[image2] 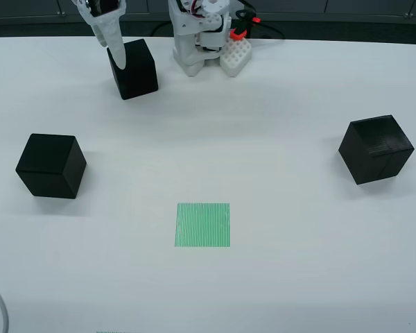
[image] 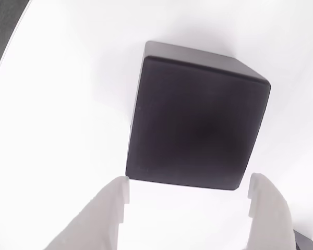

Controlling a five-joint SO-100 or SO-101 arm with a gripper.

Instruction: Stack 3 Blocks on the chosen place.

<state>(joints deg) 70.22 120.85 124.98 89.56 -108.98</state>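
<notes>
Tool [image: 189, 191] open, white fingers [image: 110, 208] spread, holding nothing. Nearest block [image: 195, 130] lies just ahead of fingertips in view riding on tool, roughly centred between them, about as wide as gap; no contact yet. From above: that block [image2: 133, 68] at back of worktop, left of centre [image2: 277, 139], near arm base [image2: 201, 41]. Other blocks: left [image2: 50, 165], right [image2: 375, 149]. Striped green patch [image2: 202, 224] near centre, bare, well apart. Worktop plain white, uncluttered.

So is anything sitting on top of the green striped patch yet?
No. The striped patch lies bare in the view from above, with no block on it. All three blocks sit apart on the white table; the claw is at the far one.
</notes>
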